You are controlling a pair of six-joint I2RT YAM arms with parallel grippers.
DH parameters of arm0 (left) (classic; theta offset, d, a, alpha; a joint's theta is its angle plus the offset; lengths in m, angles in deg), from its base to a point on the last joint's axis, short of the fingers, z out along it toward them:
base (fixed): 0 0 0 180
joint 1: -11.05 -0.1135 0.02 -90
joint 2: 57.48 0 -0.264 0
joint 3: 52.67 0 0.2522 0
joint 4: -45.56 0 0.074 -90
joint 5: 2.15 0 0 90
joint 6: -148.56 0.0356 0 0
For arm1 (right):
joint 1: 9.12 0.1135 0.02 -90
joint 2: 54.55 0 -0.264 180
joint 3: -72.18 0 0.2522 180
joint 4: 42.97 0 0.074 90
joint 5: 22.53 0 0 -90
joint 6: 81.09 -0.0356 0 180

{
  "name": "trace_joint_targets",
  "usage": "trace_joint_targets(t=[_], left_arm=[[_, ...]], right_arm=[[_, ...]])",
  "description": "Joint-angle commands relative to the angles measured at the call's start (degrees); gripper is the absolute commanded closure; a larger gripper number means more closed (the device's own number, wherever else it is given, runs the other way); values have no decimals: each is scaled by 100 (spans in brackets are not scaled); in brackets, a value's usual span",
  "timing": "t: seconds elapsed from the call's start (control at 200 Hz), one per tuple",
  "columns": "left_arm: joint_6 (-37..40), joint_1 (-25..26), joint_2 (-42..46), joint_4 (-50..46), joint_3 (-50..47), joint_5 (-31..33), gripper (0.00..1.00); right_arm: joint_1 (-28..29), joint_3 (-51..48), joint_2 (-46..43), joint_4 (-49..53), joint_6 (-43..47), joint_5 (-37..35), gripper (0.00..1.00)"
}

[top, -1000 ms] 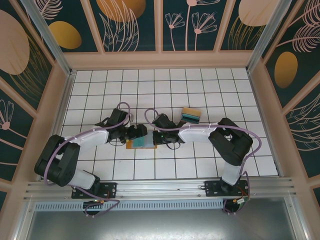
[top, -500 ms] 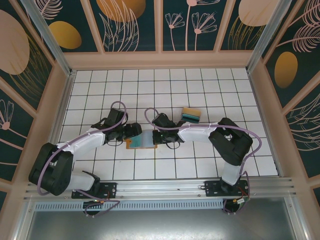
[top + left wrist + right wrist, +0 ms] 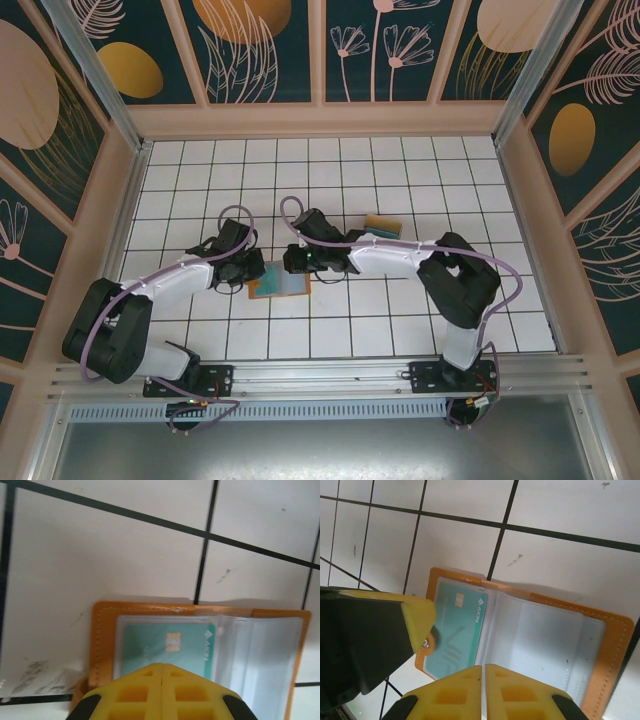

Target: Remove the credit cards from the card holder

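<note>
Orange-brown folding card holder point(image 3: 102, 645), open; teal plastic card point(image 3: 165, 645) sleeved. Closed: left end effector point(image 3: 161, 690), right end effector point(image 3: 483, 685); we advise pinning cover, pinching card edge.

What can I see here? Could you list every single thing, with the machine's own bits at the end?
card holder: one, orange-brown with clear pockets, lying open on the table between the two tools
credit card: one visible, teal with a small chip, tucked in a clear pocket of the card holder
small stack: one, tan over teal, on the table beyond the right arm; too small to tell what it is
table: one, white tiles with dark grid lines
walls: dark panels with orange and pink plant patterns, around the table
left arm: one, white and black, reaching to the card holder's left edge
right arm: one, white and black, reaching in from the right
left tool: yellow fingers, shut
right tool: yellow fingers, shut
</note>
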Motion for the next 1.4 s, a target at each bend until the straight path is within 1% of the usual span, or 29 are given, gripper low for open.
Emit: trace_joint_targets(t=[0.0, 0.065, 0.15, 0.656, 1.016, 1.391], left_arm=[[-81, -22, 14, -301, -30, 432, 95], [-126, -35, 15, -364, -38, 559, 96], [-123, -40, -20, -331, -56, 496, 97], [-120, -41, -380, -227, -141, 117, 100], [-166, -40, -295, -13, -271, -170, 100], [-175, -40, -238, -39, -301, -151, 100]], right_arm=[[-10, 181, 190, -116, -124, 300, 89], [-10, 259, 257, -100, -126, 359, 88], [-10, 355, 339, -26, -166, 360, 85], [-10, 859, 946, 120, -192, 911, 85], [-66, 795, 1146, 159, -345, 1108, 82], [-97, 802, 1295, 333, -451, 1100, 82]])
